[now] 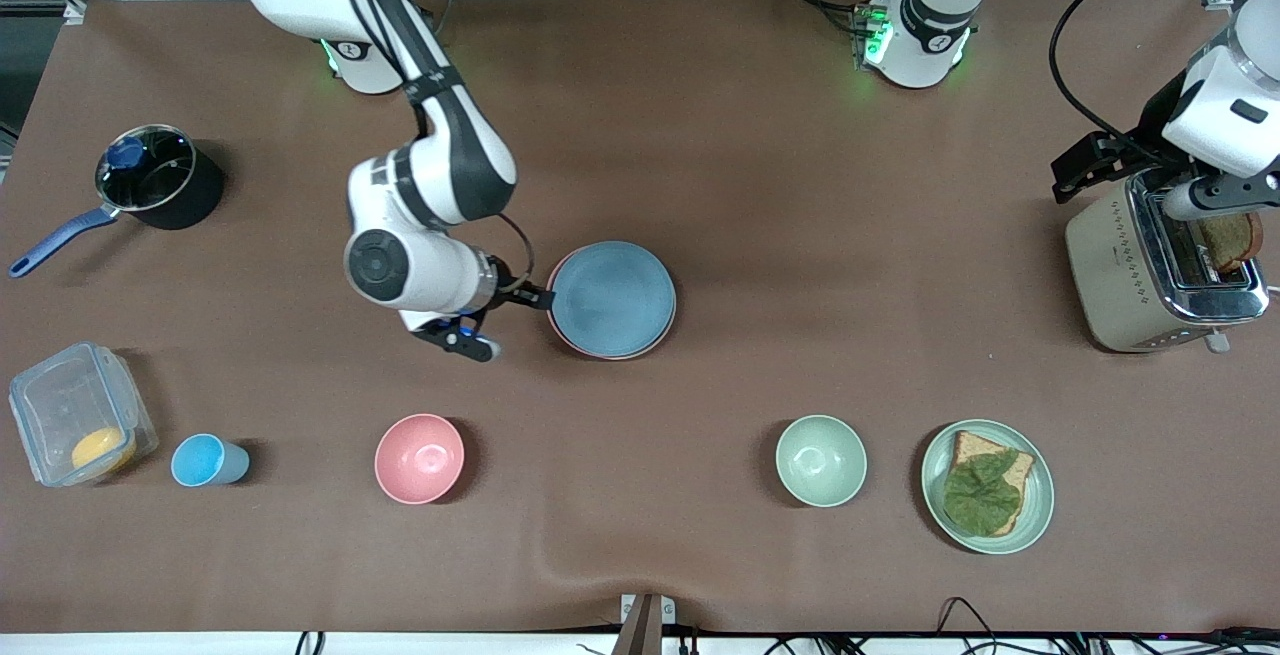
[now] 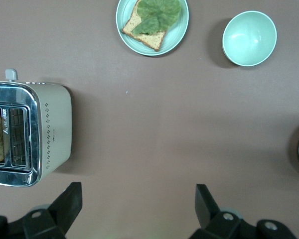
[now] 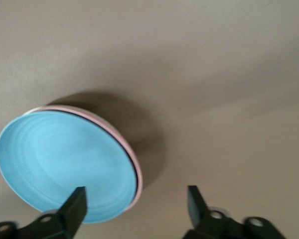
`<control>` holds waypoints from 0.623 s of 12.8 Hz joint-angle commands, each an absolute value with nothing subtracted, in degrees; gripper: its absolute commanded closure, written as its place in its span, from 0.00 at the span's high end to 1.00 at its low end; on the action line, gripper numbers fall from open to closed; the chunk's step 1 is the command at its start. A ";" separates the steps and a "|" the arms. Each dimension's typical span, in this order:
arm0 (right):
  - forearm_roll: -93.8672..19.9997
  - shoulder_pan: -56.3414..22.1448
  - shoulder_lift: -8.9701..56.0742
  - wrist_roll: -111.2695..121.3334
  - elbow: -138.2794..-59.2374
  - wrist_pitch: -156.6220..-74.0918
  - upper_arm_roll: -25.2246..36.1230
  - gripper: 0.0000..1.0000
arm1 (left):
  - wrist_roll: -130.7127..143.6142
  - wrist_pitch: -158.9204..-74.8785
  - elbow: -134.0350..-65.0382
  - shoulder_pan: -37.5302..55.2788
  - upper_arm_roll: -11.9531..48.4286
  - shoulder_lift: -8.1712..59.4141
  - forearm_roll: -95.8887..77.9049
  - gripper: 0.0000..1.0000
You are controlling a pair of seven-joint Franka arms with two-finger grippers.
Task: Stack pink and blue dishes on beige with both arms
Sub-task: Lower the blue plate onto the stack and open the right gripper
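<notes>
The light blue plate [image 1: 613, 298] lies on top of the pale pink plate [image 3: 139, 179] in the middle of the table, and only the pink rim shows around it. The beige plate is hidden. My right gripper [image 1: 535, 297] is open at the stack's edge toward the right arm's end. In the right wrist view the right gripper [image 3: 135, 201] has one finger [image 3: 77, 204] over the blue plate [image 3: 65, 164] and the other over bare cloth. My left gripper [image 1: 1085, 167] hangs open and empty beside the toaster [image 1: 1150, 265]; the left wrist view shows the left gripper [image 2: 138, 201] high above cloth.
Nearer the front camera stand a pink bowl [image 1: 420, 458], a blue cup [image 1: 205, 461], a clear box [image 1: 75, 413], a green bowl [image 1: 821, 460] and a green plate [image 1: 1040, 505] with bread. A black pot [image 1: 160, 177] sits toward the right arm's end.
</notes>
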State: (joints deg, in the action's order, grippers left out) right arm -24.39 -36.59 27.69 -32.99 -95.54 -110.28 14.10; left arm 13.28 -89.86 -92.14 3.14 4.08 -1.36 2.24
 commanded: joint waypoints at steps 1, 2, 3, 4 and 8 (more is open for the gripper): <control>-19.62 -36.21 25.67 -28.24 -93.43 -103.29 18.96 1.00 | 13.54 -90.09 -92.11 3.08 3.96 -1.41 2.55 1.00; -16.82 -36.12 24.79 -25.08 -93.69 -102.40 20.72 1.00 | 13.54 -89.91 -92.11 3.08 3.96 -1.41 2.55 1.00; -14.53 -35.95 24.26 -21.13 -93.87 -101.52 23.00 1.00 | 13.54 -89.91 -92.02 2.99 3.96 -1.49 2.55 1.00; -13.63 -35.60 23.56 -16.31 -93.87 -100.64 25.81 1.00 | 13.45 -89.91 -92.02 2.81 3.96 -1.58 2.55 1.00; -13.62 -31.83 19.35 5.40 -95.00 -97.13 34.70 1.00 | 13.54 -89.03 -92.11 2.81 3.96 -1.67 2.55 1.00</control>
State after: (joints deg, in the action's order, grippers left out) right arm -14.64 -33.63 23.19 -2.43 -93.41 -98.99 32.47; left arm 13.28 -89.73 -92.15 2.92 3.94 -1.29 2.24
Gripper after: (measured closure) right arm 0.000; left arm 0.000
